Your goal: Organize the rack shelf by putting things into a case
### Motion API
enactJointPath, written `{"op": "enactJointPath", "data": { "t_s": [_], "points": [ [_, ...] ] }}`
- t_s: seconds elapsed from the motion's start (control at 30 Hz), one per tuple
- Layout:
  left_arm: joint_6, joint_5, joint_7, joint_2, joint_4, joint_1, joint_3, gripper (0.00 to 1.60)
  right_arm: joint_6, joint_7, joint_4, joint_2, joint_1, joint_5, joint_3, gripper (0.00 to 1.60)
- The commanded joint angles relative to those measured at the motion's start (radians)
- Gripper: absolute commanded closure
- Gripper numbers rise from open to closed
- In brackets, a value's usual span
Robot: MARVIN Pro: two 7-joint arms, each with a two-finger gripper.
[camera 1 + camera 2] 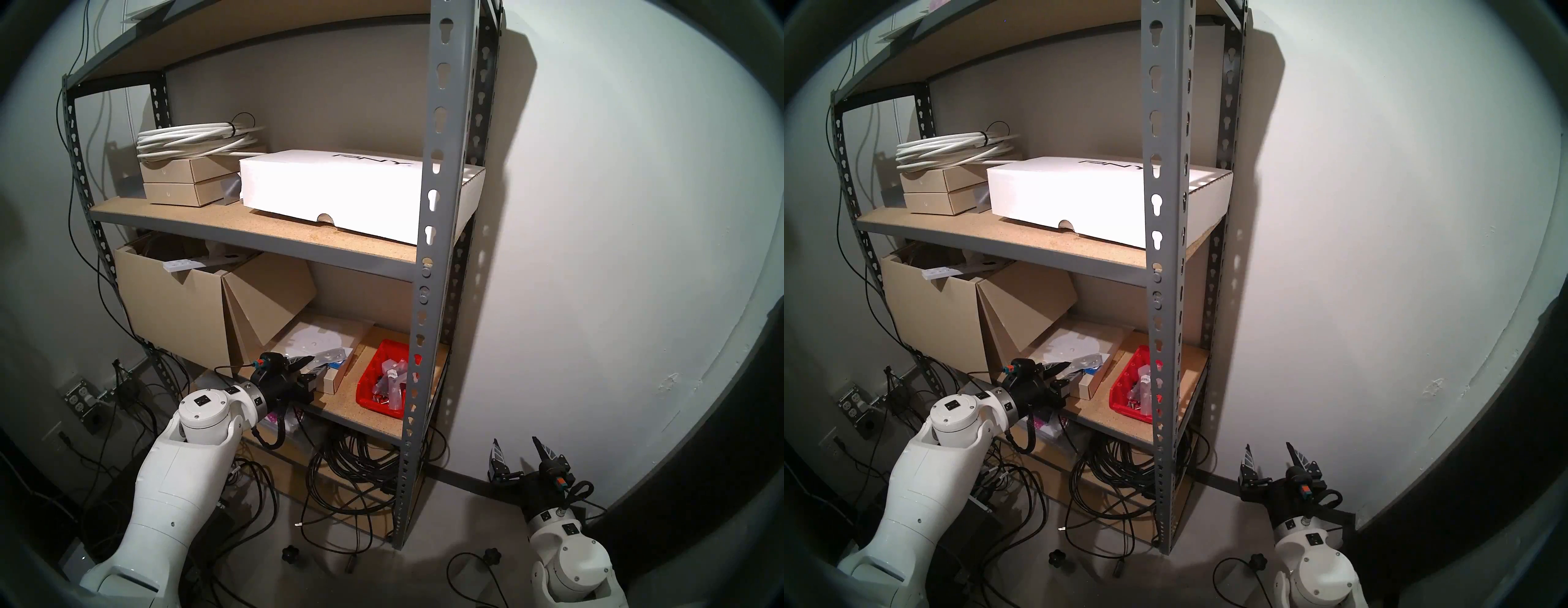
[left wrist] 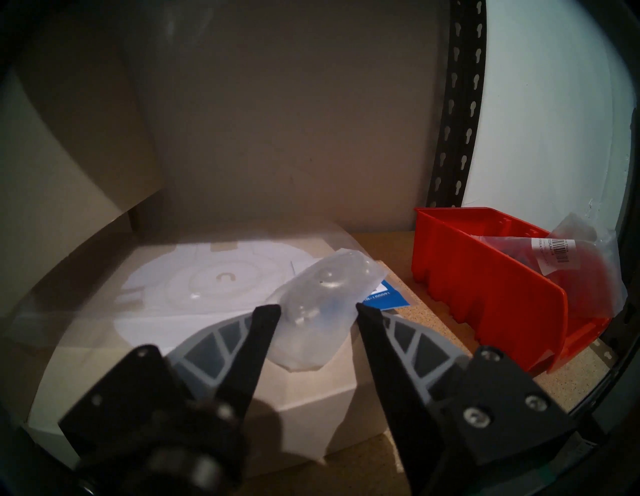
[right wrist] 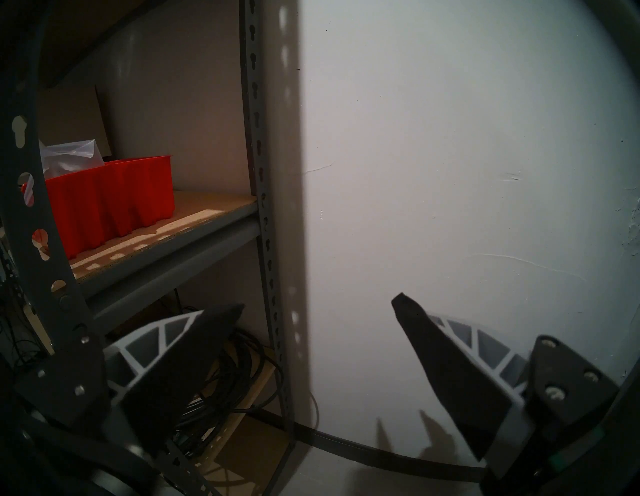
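Observation:
The grey rack (image 1: 441, 170) has tan shelf boards. On its lower board (image 1: 339, 399) stands the red bin (image 1: 377, 382) (image 2: 485, 277), with clear bags of hardware (image 1: 392, 380) (image 2: 581, 256) in it. My left gripper (image 1: 312, 367) (image 2: 317, 308) is open at the shelf's front, left of the bin. Its fingertips stand either side of a crinkly clear bag (image 2: 329, 277) that lies on a flat tan box (image 2: 311, 398). My right gripper (image 1: 515, 441) (image 3: 318, 303) is open and empty, low beside the rack's right side near the wall.
A blue-and-white card (image 2: 384, 298) lies under the bag's far end. An open cardboard box (image 1: 178, 305) fills the shelf's left. The front right upright (image 1: 424, 339) stands before the bin. A white PNY box (image 1: 331, 191) sits one shelf up. Black cables (image 1: 352, 467) lie below.

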Motion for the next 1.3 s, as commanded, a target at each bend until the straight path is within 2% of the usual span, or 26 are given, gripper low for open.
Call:
{"op": "enactJointPath", "data": {
  "t_s": [0.0, 0.6, 0.73, 0.8, 0.9, 1.07, 1.1, 1.17, 1.2, 1.27],
  "points": [
    [-0.002, -0.009, -0.004, 0.004, -0.024, 0.005, -0.012, 0.81, -0.002, 0.000, -0.020, 0.000, 0.001, 0.000, 0.000, 0.00],
    [0.008, -0.033, -0.020, 0.006, -0.133, 0.090, -0.047, 0.80, -0.002, 0.000, -0.020, 0.000, 0.001, 0.000, 0.000, 0.00],
    [0.006, -0.031, -0.016, 0.006, -0.131, 0.088, -0.051, 0.74, -0.002, 0.000, -0.020, 0.000, 0.001, 0.000, 0.000, 0.00],
    [0.008, -0.029, -0.015, 0.006, -0.124, 0.080, -0.051, 0.58, -0.002, 0.000, -0.020, 0.000, 0.001, 0.000, 0.000, 0.00],
    [0.009, -0.027, -0.014, 0.006, -0.111, 0.068, -0.048, 0.57, -0.002, 0.000, -0.020, 0.000, 0.001, 0.000, 0.000, 0.00],
    [0.008, -0.030, -0.013, 0.003, -0.099, 0.054, -0.044, 0.63, -0.002, 0.000, -0.020, 0.000, 0.001, 0.000, 0.000, 0.00],
    [0.009, -0.031, -0.013, 0.002, -0.098, 0.053, -0.043, 0.73, -0.002, 0.000, -0.020, 0.000, 0.001, 0.000, 0.000, 0.00],
    [0.011, -0.032, -0.016, 0.003, -0.096, 0.049, -0.041, 0.82, -0.002, 0.000, -0.020, 0.000, 0.001, 0.000, 0.000, 0.00],
    [0.011, -0.032, -0.015, 0.002, -0.097, 0.048, -0.041, 1.00, -0.002, 0.000, -0.020, 0.000, 0.001, 0.000, 0.000, 0.00],
    [0.011, -0.033, -0.014, 0.000, -0.098, 0.047, -0.040, 1.10, -0.002, 0.000, -0.020, 0.000, 0.001, 0.000, 0.000, 0.00]
  ]
}}
